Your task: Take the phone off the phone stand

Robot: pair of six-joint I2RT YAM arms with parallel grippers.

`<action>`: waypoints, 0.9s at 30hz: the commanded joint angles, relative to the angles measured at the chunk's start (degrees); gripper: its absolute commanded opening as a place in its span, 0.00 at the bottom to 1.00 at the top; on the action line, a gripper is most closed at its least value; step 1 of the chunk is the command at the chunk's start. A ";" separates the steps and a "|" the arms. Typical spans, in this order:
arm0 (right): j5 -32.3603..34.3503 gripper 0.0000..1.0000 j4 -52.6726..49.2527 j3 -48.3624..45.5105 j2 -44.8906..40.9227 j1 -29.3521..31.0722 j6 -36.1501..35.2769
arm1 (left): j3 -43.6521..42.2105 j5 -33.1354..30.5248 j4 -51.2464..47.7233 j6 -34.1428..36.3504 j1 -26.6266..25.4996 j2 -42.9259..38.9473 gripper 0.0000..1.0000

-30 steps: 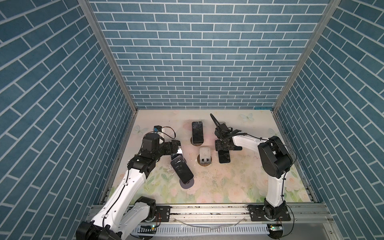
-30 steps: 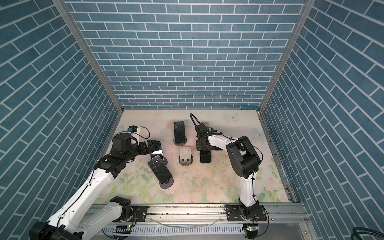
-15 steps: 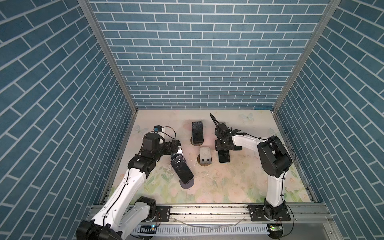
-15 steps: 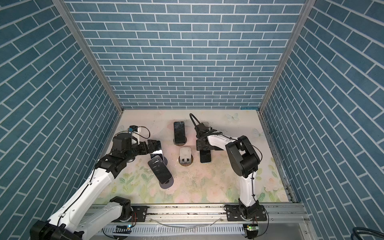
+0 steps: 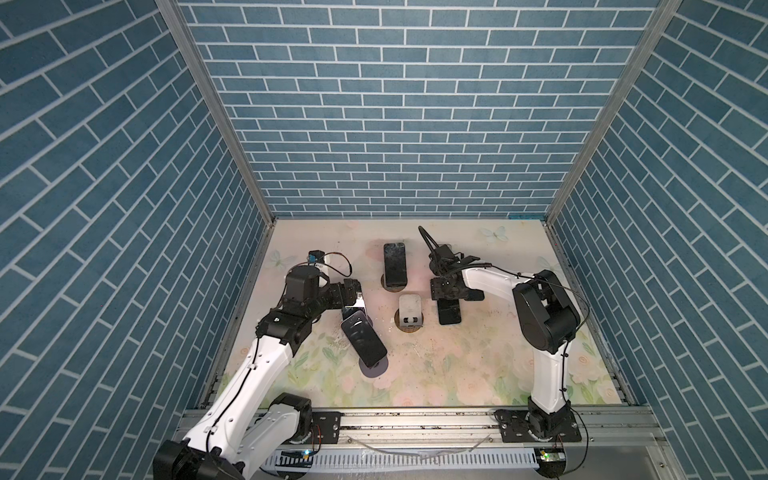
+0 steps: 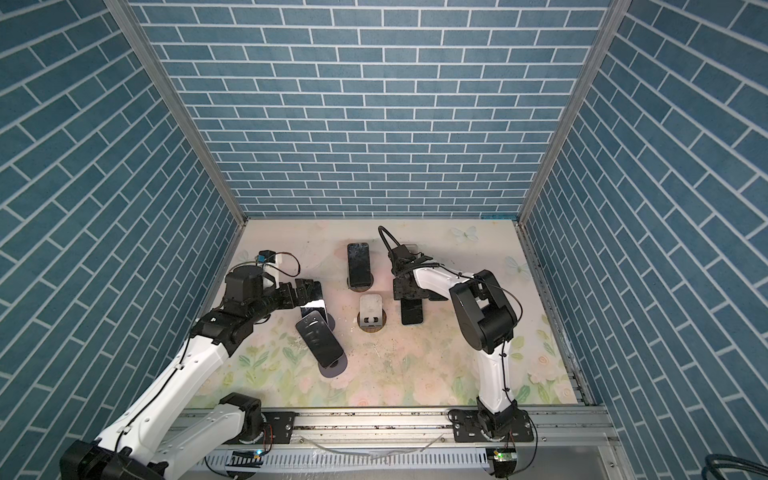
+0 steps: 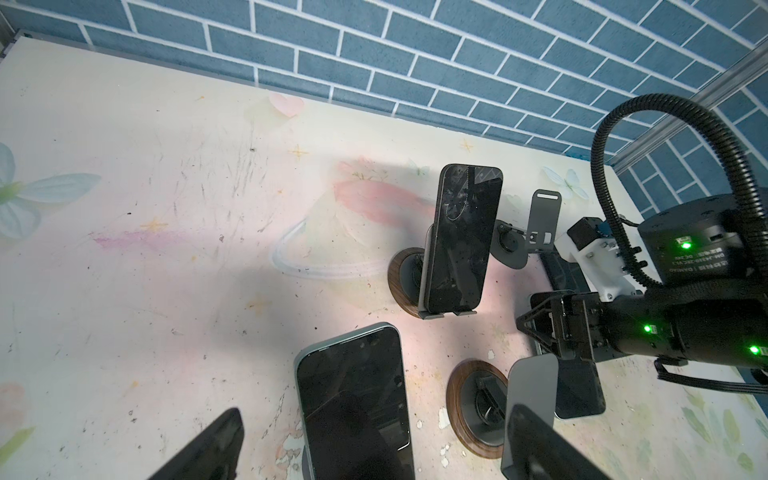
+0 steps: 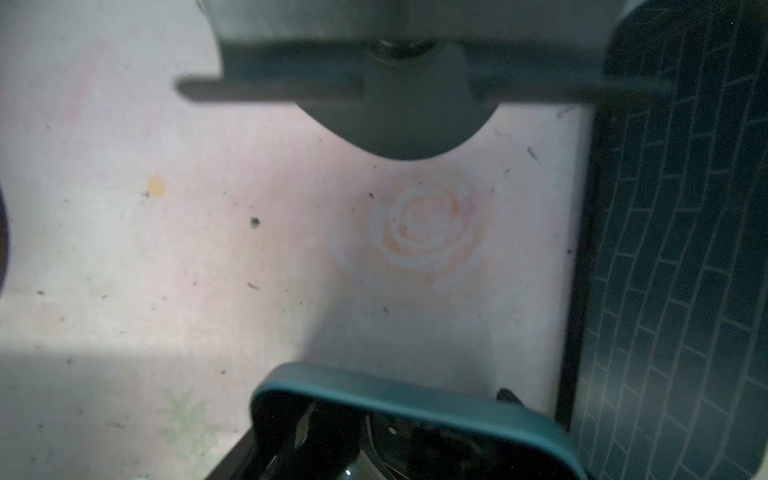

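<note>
The left gripper [image 7: 374, 415] stands wide open, its fingers [image 7: 216, 444] on either side of the phone [image 7: 353, 407]. The phone leans on its phone stand [image 7: 306, 459] left of centre on the table [image 5: 457, 374], well clear of the left wall rail. Bare mat lies open across the lower centre and lower right in both top views. The right gripper [image 5: 448, 293] hangs over a flat phone [image 5: 449, 313] right of centre; it most likely grips that phone. The left wrist view shows a dark stand [image 7: 542, 216] behind the rear phone [image 7: 461, 237]. Only the top views show the front phone [image 5: 363, 338].
</note>
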 commanded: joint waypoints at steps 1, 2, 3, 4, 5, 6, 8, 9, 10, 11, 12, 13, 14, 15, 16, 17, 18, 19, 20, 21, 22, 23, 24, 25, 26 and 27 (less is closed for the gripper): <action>2.28 0.73 -4.00 1.08 2.44 -0.18 1.46 | -0.07 0.26 0.58 0.33 -0.31 0.03 1.00; 2.22 0.73 -4.09 1.16 2.54 -0.15 1.55 | -0.07 0.22 0.50 0.26 -0.31 -0.09 1.00; 2.21 0.74 -4.14 1.22 2.71 -0.16 1.55 | -0.15 0.23 0.45 0.35 -0.31 -0.09 1.00; 2.21 0.75 -4.27 1.29 2.73 -0.11 1.59 | -0.17 0.21 0.41 0.40 -0.31 -0.15 1.00; 2.15 0.75 -4.29 1.29 2.80 -0.16 1.64 | -0.20 0.15 0.40 0.49 -0.31 -0.14 1.00; 2.21 0.76 -4.35 1.22 2.80 -0.15 1.64 | -0.16 0.15 0.32 0.50 -0.31 -0.20 1.00; 2.29 0.78 -4.43 1.16 2.73 -0.11 1.72 | -0.27 0.14 0.40 0.45 -0.31 -0.20 1.00; 2.26 0.78 -4.44 1.09 2.73 -0.16 1.73 | -0.32 0.15 0.45 0.45 -0.31 -0.19 1.00; 2.25 0.79 -4.52 1.07 2.71 -0.11 1.73 | -0.33 0.17 0.49 0.50 -0.31 -0.17 1.00; 2.38 0.80 -4.44 0.99 2.65 -0.11 1.72 | -0.46 0.17 0.49 0.50 -0.31 -0.27 1.00; 2.34 0.80 -4.38 0.90 2.64 -0.11 1.73 | -0.49 0.13 0.53 0.50 -0.31 -0.31 1.00; 2.33 0.80 -4.46 0.82 2.64 -0.11 1.73 | -0.51 0.19 0.58 0.48 -0.31 -0.25 1.00; 2.38 0.80 -4.37 0.85 2.63 -0.13 1.73 | -0.59 0.17 0.58 0.49 -0.31 -0.26 1.00; 2.37 0.80 -4.33 0.81 2.60 -0.11 1.73 | -0.60 0.14 0.59 0.46 -0.31 -0.22 1.00; 2.39 0.80 -4.36 0.81 2.64 -0.10 1.73 | -0.60 0.17 0.58 0.51 -0.31 -0.27 1.00; 2.33 0.80 -4.37 0.81 2.64 -0.11 1.73 | -0.60 0.16 0.51 0.51 -0.31 -0.30 1.00; 2.29 0.80 -4.33 0.81 2.62 -0.17 1.73 | -0.67 0.12 0.49 0.47 -0.31 -0.27 1.00; 2.27 0.80 -4.35 0.81 2.56 -0.16 1.73 | -0.68 0.19 0.49 0.49 -0.31 -0.37 1.00; 2.21 0.80 -4.31 0.85 2.48 -0.11 1.73 | -0.68 0.13 0.39 0.51 -0.31 -0.44 1.00; 2.15 0.80 -4.25 0.89 2.47 -0.13 1.73 | -0.75 0.18 0.40 0.51 -0.31 -0.49 1.00; 2.05 0.80 -4.15 0.89 2.37 -0.12 1.65 | -0.77 0.17 0.40 0.49 -0.31 -0.51 1.00; 1.95 0.80 -4.07 0.90 2.38 -0.12 1.64 | -0.77 0.19 0.40 0.48 -0.31 -0.59 1.00; 1.91 0.80 -4.20 0.98 2.30 -0.06 1.64 | -0.77 0.19 0.34 0.52 -0.31 -0.59 1.00; 1.77 0.80 -4.06 1.06 2.27 -0.11 1.57 | -0.80 0.16 0.32 0.52 -0.31 -0.67 1.00; 1.69 0.80 -4.12 1.07 2.24 -0.10 1.55 | -0.81 0.11 0.32 0.48 -0.31 -0.67 1.00; 1.60 0.80 -4.05 1.15 2.18 -0.10 1.64 | -0.84 0.11 0.32 0.50 -0.31 -0.69 1.00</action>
